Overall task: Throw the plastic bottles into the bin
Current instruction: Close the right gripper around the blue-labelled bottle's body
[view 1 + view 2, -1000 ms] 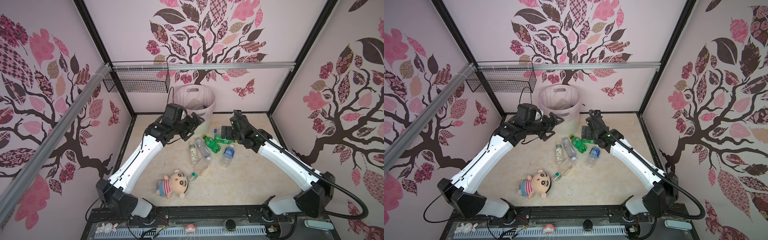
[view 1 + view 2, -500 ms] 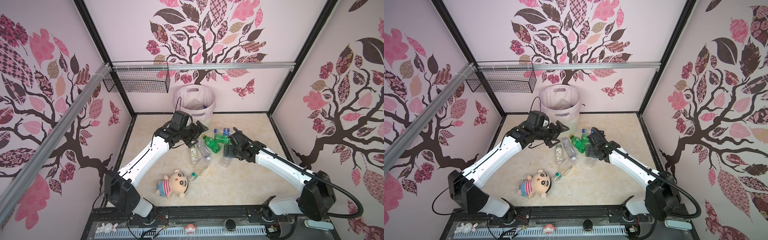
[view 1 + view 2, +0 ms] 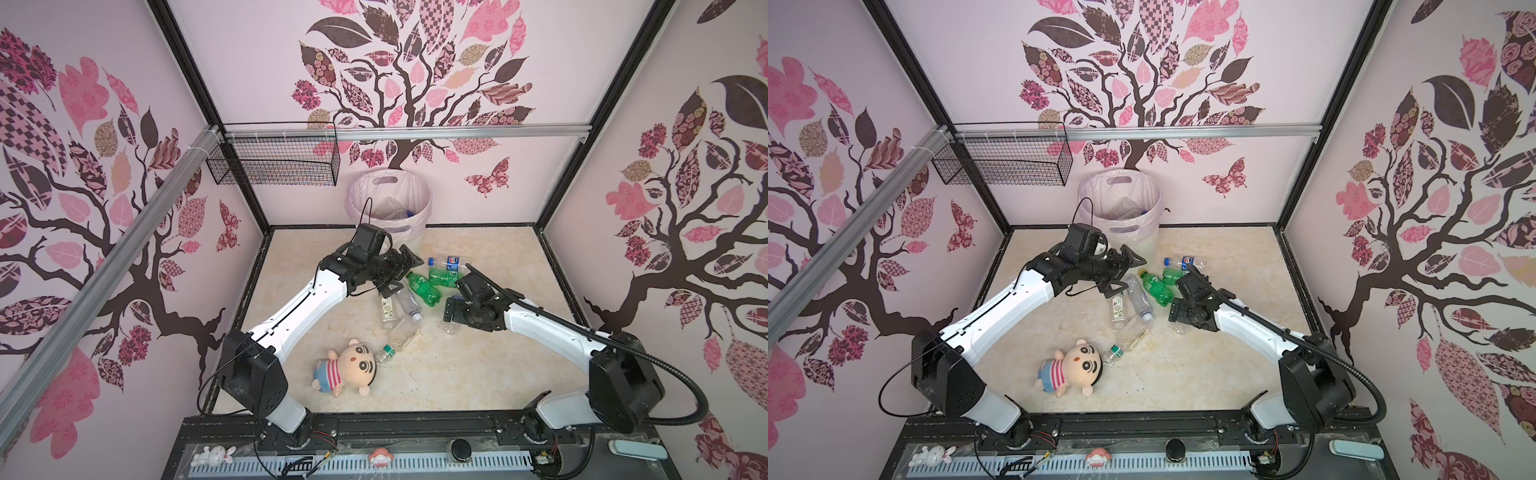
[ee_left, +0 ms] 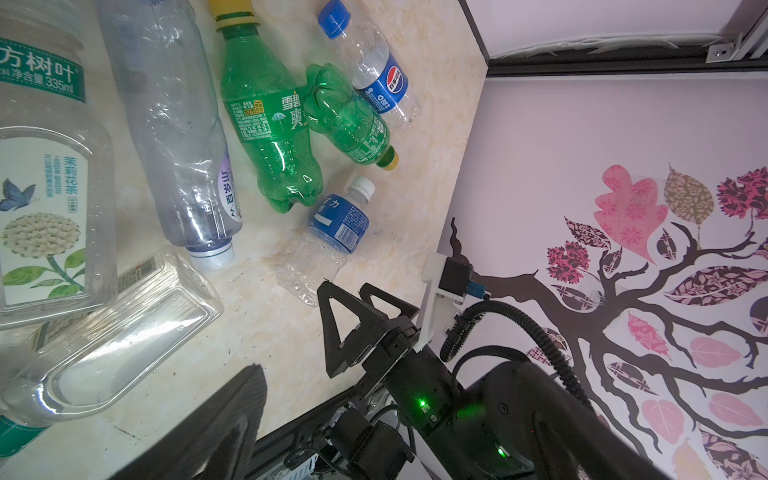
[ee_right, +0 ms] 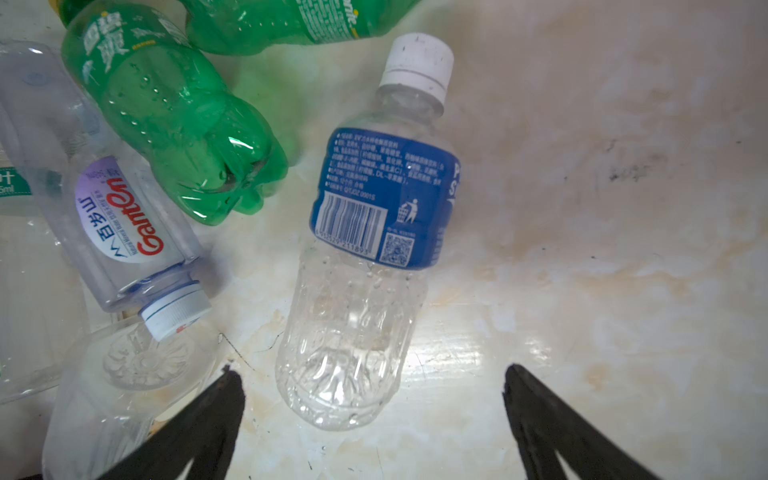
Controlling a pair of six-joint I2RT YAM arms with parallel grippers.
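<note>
Hovering wide open and empty, the right end effector [image 5: 371,372] is just before a blue-label bottle [image 5: 374,232] on the tabletop [image 3: 478,374]; the left end effector [image 3: 405,272] is open and empty too. Some clear bottles [image 3: 390,208] lie in the bin [image 3: 428,199], about seven are left outside

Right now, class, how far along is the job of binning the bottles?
Done: a few clear bottles lie in the bin. In hand: nothing; both jaws are open and empty, the right jaws at the base of the blue-label bottle. To do: seven bottles on the floor, that one included.
</note>
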